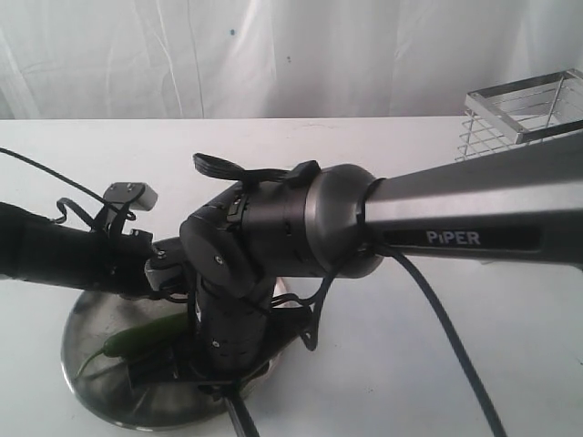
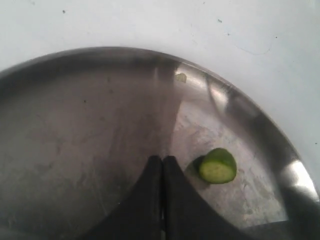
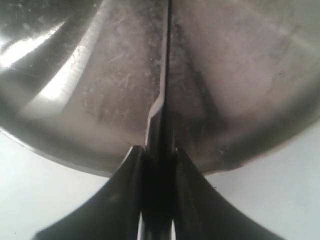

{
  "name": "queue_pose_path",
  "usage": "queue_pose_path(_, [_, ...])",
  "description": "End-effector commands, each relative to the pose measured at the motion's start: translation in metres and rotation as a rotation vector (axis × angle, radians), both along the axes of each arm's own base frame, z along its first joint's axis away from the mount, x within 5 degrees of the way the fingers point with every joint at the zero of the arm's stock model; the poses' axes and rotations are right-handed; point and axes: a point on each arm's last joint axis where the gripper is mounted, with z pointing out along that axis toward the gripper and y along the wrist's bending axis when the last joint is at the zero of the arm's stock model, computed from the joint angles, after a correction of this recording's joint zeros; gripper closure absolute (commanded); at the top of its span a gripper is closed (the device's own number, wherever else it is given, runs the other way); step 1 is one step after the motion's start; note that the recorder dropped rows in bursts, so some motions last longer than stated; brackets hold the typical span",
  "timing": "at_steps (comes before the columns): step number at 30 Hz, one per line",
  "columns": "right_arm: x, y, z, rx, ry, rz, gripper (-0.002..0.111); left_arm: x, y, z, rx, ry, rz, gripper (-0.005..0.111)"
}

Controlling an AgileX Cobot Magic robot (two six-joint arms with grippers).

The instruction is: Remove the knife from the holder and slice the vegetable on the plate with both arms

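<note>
The steel plate [image 1: 86,369] lies at the front left, with the dark green vegetable [image 1: 141,339] on it, its thin stem toward the rim. The right arm [image 1: 455,214] reaches across and points down over the plate, hiding both grippers' tips in the exterior view. The right gripper [image 3: 159,152] is shut on the knife's black handle, and the knife's blade [image 3: 162,75] runs out over the plate [image 3: 250,75]. The left gripper [image 2: 162,159] is shut with nothing between its fingers, low over the plate [image 2: 75,100]. A cut piece of vegetable [image 2: 217,166] lies right beside the left fingertips, pale face showing.
The silver wire holder [image 1: 519,114] stands at the back right on the white table. The left arm [image 1: 64,250] comes in from the left, with cables looping round both arms. A white curtain closes the back.
</note>
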Motion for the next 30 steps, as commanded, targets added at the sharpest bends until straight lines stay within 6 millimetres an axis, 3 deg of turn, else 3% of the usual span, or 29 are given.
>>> queue_pose_path(1, [0.001, 0.002, 0.001, 0.019, -0.018, 0.001, 0.108, -0.009, 0.003, -0.031, 0.034, 0.116, 0.041, 0.107])
queue_pose_path(6, [0.001, 0.002, -0.008, -0.01, 0.001, 0.001, 0.108, -0.009, 0.003, -0.046, 0.025, 0.178, 0.074, 0.107])
queue_pose_path(12, [0.001, 0.001, -0.022, -0.049, 0.031, 0.0, 0.108, -0.009, 0.004, -0.046, 0.028, 0.178, 0.076, 0.107])
queue_pose_path(21, [-0.001, 0.0, -0.022, -0.067, 0.046, 0.0, 0.108, -0.009, 0.003, -0.046, 0.022, 0.176, 0.071, 0.107])
queue_pose_path(23, [-0.002, -0.002, -0.023, -0.091, 0.062, 0.008, 0.108, -0.004, 0.001, -0.038, -0.011, 0.15, 0.068, 0.107])
queue_pose_path(27, [-0.003, -0.004, -0.023, -0.112, 0.069, 0.023, 0.108, 0.005, -0.008, -0.002, -0.11, 0.032, 0.002, 0.107])
queue_pose_path(30, [-0.003, -0.004, -0.023, -0.113, 0.068, 0.026, 0.108, 0.003, -0.007, 0.014, -0.079, -0.025, -0.035, 0.107])
